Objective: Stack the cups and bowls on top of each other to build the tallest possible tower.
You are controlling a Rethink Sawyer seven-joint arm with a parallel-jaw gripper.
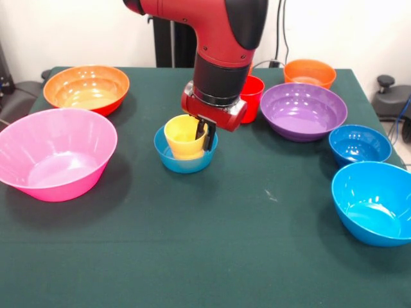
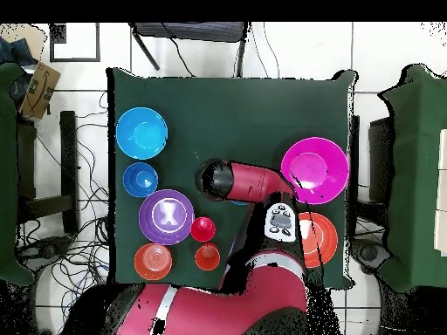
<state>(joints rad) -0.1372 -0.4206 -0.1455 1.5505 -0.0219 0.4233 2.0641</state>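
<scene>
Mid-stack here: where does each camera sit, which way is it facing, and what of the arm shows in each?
Front view: across the table, facing the robot; arm descends from above, gripper at the yellow cup sitting in a small blue bowl.
Overhead view: above, looking straight down, base at the bottom; red arm covers that stack.
Both show the pink bowl, purple bowl and green table.
</scene>
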